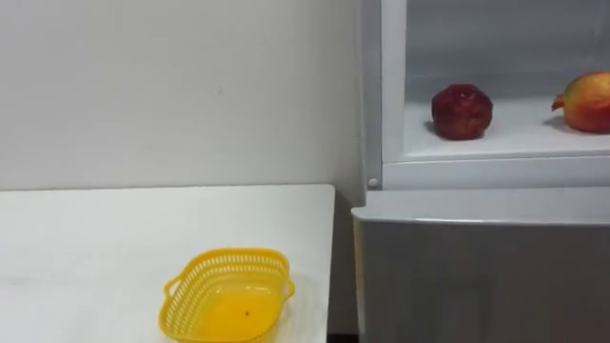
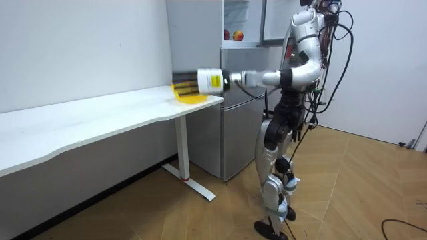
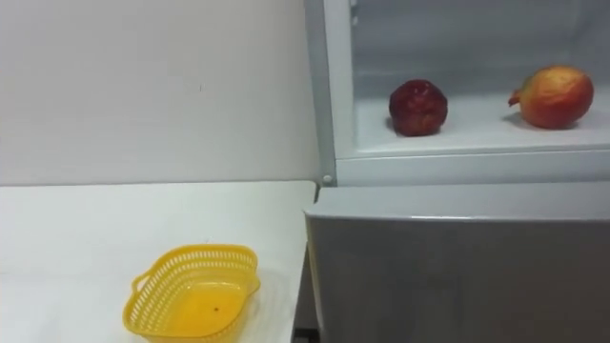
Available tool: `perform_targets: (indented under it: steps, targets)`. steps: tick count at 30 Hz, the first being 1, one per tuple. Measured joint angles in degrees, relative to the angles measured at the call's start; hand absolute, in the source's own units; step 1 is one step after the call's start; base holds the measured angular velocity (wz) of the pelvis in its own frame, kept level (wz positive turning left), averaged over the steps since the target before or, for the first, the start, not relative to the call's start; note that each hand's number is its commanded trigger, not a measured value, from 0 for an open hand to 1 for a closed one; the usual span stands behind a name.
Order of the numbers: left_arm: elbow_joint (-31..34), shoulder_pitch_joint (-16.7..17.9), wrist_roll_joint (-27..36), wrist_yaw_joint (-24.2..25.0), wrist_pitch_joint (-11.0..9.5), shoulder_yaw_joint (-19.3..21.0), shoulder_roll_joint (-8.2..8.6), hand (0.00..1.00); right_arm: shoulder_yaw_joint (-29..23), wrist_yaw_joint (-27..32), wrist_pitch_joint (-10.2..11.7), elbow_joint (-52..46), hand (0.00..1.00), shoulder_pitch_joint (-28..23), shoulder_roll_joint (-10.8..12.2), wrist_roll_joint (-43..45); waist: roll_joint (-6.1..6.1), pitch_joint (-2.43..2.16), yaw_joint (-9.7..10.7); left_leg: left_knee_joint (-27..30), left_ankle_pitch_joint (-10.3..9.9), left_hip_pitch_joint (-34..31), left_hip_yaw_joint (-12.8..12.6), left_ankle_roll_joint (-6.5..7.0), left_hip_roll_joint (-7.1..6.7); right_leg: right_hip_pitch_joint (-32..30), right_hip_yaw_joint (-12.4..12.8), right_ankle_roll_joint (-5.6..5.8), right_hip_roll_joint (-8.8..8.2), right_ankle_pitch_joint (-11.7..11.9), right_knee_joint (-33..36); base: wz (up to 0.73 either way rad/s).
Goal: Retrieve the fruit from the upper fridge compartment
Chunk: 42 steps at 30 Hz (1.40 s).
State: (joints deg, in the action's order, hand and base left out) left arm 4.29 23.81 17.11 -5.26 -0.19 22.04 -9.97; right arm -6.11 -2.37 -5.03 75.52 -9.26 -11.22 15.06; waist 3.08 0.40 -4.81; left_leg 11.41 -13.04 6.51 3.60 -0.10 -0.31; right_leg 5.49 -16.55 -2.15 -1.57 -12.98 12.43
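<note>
No legible text or labels

Bright, even, diffuse room light, no hard shadows anywhere. Inside the fridge (image 1: 393, 95), soft shadows under the red fruit (image 1: 462, 111) and orange fruit (image 1: 586, 102). Faint sheen along the top edge of the fridge's lower door (image 1: 477, 276). Left of the fridge, table (image 1: 95, 238) glaring near-white, basket (image 1: 227, 295) glowing translucent yellow.

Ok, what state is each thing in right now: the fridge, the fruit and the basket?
Upper fridge compartment: open.
Grey lower fridge door: shut.
Dark red round fruit: resting on the upper shelf.
Red and yellow fruit: same shelf, further right, apart.
Yellow plastic mesh basket: upright, empty, on the white table.
</note>
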Motion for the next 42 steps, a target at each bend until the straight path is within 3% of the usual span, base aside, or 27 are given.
perform_targets:
  steps: [3,5,6,7,8,10,12,17,23,29,33,36,40,42]
  targets:
    - [-9.9,-0.38,0.93,-1.56,-0.62,-1.55,0.64,0.0,-0.07,0.43,-0.03,-0.73,0.0,0.51,0.05,-1.01,-0.49,-0.14,-0.52,0.01,0.02,0.1,0.32,0.04,-0.26,0.42,-0.44,0.25,-0.23,-0.35,-0.06,0.16]
    - [-20.13,-0.82,0.77,-3.25,0.23,-2.11,2.21,0.0,-0.04,1.12,0.09,-1.84,0.0,1.17,0.09,-1.18,-0.77,-0.22,-0.52,0.04,0.02,-0.05,0.38,0.04,-0.35,0.42,-0.76,0.31,-0.29,-0.41,-0.37,0.02]
    - [-22.28,-0.85,0.65,-3.46,0.25,-2.23,2.71,0.0,0.07,1.21,0.12,-1.89,0.0,1.07,0.13,-1.17,-1.12,-0.23,-0.46,0.0,0.02,-0.03,0.39,0.04,-0.36,0.47,-0.73,0.32,-0.28,-0.39,-0.49,0.04]
    - [-26.31,-0.83,0.69,-3.96,0.26,-3.09,2.91,0.0,0.44,1.24,0.14,-1.98,0.0,1.32,0.16,-1.06,-1.3,-0.46,-0.7,-0.02,0.02,0.11,0.39,0.04,-0.37,0.71,-0.84,0.34,-0.26,-0.38,-0.62,0.0]
    - [-30.69,-0.93,0.64,-4.11,0.24,-4.38,2.79,0.0,0.5,1.22,0.1,-1.98,0.0,1.44,0.17,-1.2,-1.41,-0.52,-1.0,-0.05,0.02,0.46,0.39,0.04,-0.37,1.2,-0.9,0.36,-0.26,-0.35,-0.76,0.03]
    - [-37.62,-1.16,0.69,-3.98,0.43,-5.71,2.84,0.0,0.5,1.4,0.07,-1.67,0.0,1.35,0.17,-1.15,-2.11,-0.17,-1.18,-0.4,0.02,1.57,0.28,0.04,-0.4,2.45,-1.07,0.42,-0.26,-0.32,-0.89,0.02]
    - [-45.59,-1.47,-0.05,-3.8,0.76,-6.71,3.0,0.0,1.06,1.84,0.06,-1.18,0.0,1.19,0.2,-1.24,-2.42,-0.21,-1.14,-0.56,0.0,2.13,0.22,0.06,-0.48,3.84,-1.22,0.55,-0.24,-0.36,-1.99,0.06]
    - [-55.57,-2.37,-4.61,-3.05,1.52,-8.03,3.07,0.0,2.17,2.16,-0.03,-1.17,0.0,1.14,0.42,-1.24,-2.6,-0.16,-1.09,-0.6,0.0,1.81,-0.34,0.05,-0.44,3.61,-1.07,0.69,-0.14,-0.31,-2.53,0.03]
    - [-58.46,-3.51,-10.49,-0.61,2.83,-10.07,4.0,0.0,2.74,2.93,0.02,-1.43,0.0,1.4,0.55,-4.78,-2.67,-0.14,-0.19,-0.71,0.01,1.82,-0.53,0.06,-0.45,3.59,-0.93,0.71,-0.17,-0.32,-2.47,-0.01]
    - [-59.82,-5.58,-18.11,1.15,3.89,-11.81,4.38,0.0,2.61,5.29,0.57,-2.53,0.0,1.14,1.56,-8.45,-3.06,-0.2,0.43,-0.78,0.01,2.07,-5.61,0.06,0.05,3.39,0.43,0.69,0.03,-0.28,-2.49,-0.11]
    - [-60.03,-6.28,-18.99,1.61,3.92,-13.9,4.38,0.0,2.56,6.53,1.45,-4.95,0.0,1.32,1.98,-16.13,-3.2,-0.3,1.13,-0.81,0.01,2.43,-6.76,0.05,0.26,3.35,1.9,0.6,0.31,0.08,-2.45,-0.21]
    - [-59.99,-6.85,-20.48,1.71,3.86,-15.4,3.79,0.0,2.55,7.83,3.28,-8.98,0.0,1.49,2.25,-17.85,-3.19,-0.31,2.44,-0.91,0.0,2.59,-7.42,0.05,0.38,3.21,2.54,0.54,0.47,0.15,-2.52,-0.11]
    - [-59.91,-6.63,-23.55,2.02,3.32,-15.29,3.66,0.0,1.71,9.39,3.76,-17.69,0.0,0.72,2.38,-18.81,-3.24,-0.32,3.48,-1.08,0.0,2.66,-8.67,0.05,0.6,2.71,3.25,0.42,0.63,0.22,-2.45,-0.13]
    - [-59.47,-6.24,-25.79,2.57,2.22,-14.91,3.66,0.0,-0.55,10.04,4.26,-30.67,0.0,-1.51,2.79,-18.47,-3.16,-0.29,4.09,-1.11,0.01,2.63,-9.78,0.05,0.77,1.77,4.53,0.35,0.79,0.26,-1.95,-0.26]
